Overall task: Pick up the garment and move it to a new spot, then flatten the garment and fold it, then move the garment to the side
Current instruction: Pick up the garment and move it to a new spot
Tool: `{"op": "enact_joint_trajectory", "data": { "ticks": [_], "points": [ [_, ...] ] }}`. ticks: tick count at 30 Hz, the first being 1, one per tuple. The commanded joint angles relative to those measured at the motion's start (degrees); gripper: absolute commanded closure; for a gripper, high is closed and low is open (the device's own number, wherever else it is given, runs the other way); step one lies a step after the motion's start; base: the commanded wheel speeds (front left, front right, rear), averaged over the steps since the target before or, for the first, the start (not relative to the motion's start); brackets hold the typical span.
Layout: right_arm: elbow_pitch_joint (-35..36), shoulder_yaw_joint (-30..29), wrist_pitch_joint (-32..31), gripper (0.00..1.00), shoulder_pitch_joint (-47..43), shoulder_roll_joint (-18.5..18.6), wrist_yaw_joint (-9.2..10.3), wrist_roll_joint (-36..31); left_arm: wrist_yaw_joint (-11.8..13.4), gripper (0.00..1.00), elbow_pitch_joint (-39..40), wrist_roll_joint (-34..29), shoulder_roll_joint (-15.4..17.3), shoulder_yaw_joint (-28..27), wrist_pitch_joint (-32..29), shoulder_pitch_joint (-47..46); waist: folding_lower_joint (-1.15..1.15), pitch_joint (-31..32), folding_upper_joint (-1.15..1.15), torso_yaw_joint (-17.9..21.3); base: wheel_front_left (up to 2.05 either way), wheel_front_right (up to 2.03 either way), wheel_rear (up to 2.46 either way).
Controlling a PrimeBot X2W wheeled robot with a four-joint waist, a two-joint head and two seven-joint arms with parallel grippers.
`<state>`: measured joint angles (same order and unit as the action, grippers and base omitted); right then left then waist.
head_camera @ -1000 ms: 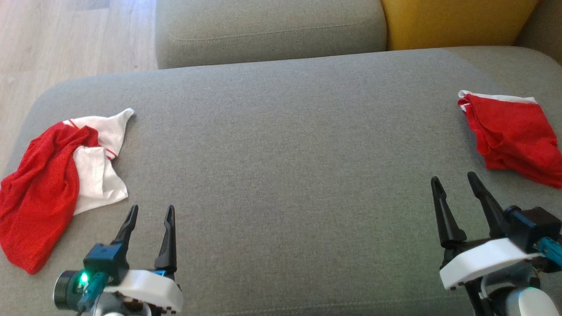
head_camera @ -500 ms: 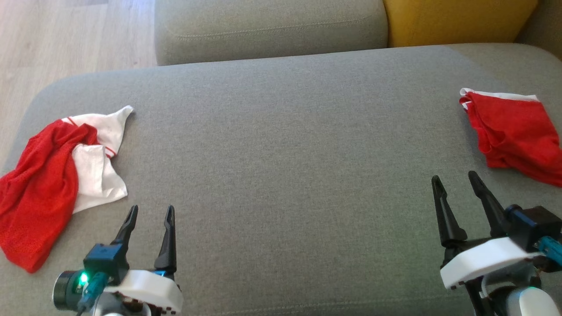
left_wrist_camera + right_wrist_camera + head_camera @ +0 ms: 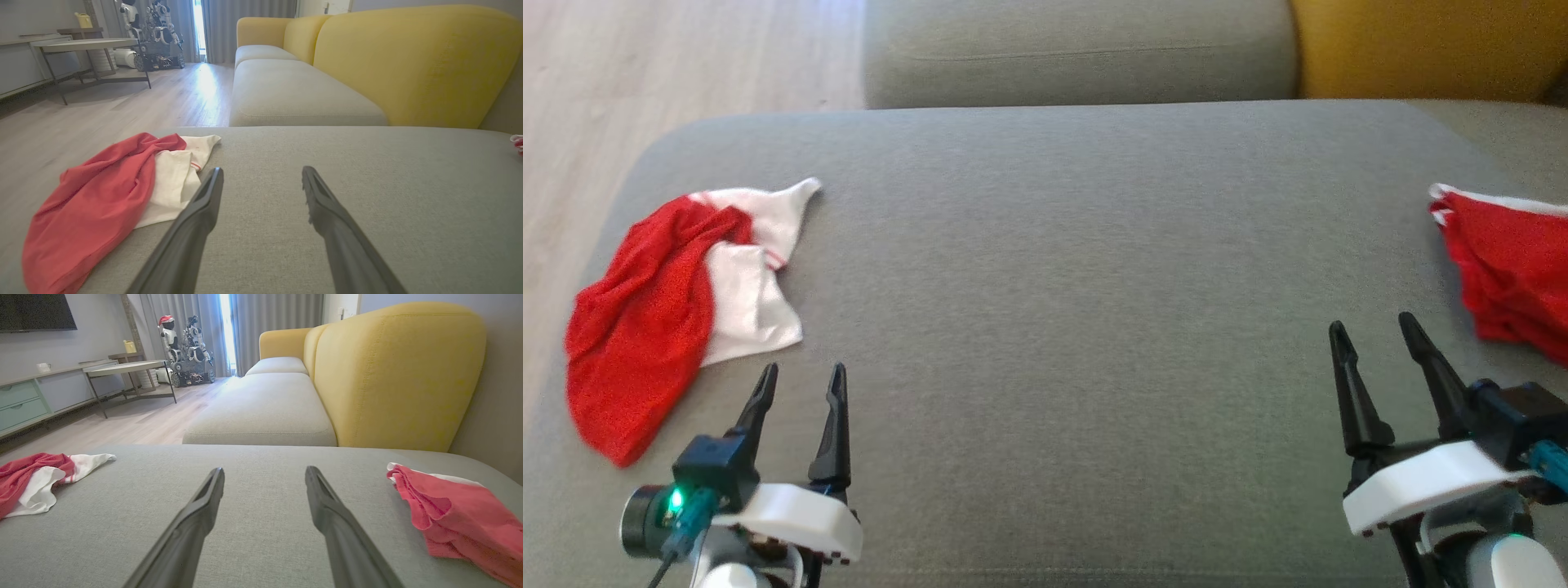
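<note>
Your view has swung toward the crumpled red-and-white garment (image 3: 645,327), yet the left end effector (image 3: 802,369) and right end effector (image 3: 1370,322) hang apart and empty, so pickup hasn't begun.

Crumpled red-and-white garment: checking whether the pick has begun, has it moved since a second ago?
No. The crumpled garment keeps its place by the left edge of the seat cushion; the whole head view shifted, so the camera turned.

no readable text, labels, brands or numbers anywhere
</note>
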<state>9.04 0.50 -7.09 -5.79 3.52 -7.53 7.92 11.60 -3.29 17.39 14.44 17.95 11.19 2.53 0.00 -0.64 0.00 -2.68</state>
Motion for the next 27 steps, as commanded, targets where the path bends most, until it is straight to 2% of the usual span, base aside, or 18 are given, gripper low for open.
{"op": "enact_joint_trajectory", "data": {
  "ticks": [1, 16, 22, 27],
  "points": [
    [2.58, 1.5, -0.29, 0.0, 0.83, -0.03, 0.04, -0.38, 0.16, 0.0, 1.56, 0.27, 0.92, -2.06, 0.52, -3.44, 0.0, 0.14, 0.0, -2.05, 0.0, 0.0, 0.0],
    [3.16, 3.24, -1.01, 0.0, 0.55, -0.26, 0.04, -1.1, -0.81, 0.0, -1.53, 0.57, 1.88, -1.88, 1.01, -6.63, 0.0, 1.1, 0.0, -17.22, 0.0, 0.0, 0.0],
    [2.97, 3.74, -1.01, 0.0, 1.04, -0.35, 0.04, -1.18, -0.95, 0.0, -2.81, 0.92, 1.81, -1.92, 1.45, -7.54, 0.0, 1.0, 0.0, -20.22, 0.0, 0.0, 0.0],
    [2.77, 3.71, -1.01, 0.0, 1.34, -0.4, 0.04, -1.28, -1.08, 0.0, -3.68, 1.23, 1.76, -2.05, 1.91, -8.13, 0.0, 0.66, 0.0, -21.18, 0.0, 0.0, 0.0]
  ]
}}
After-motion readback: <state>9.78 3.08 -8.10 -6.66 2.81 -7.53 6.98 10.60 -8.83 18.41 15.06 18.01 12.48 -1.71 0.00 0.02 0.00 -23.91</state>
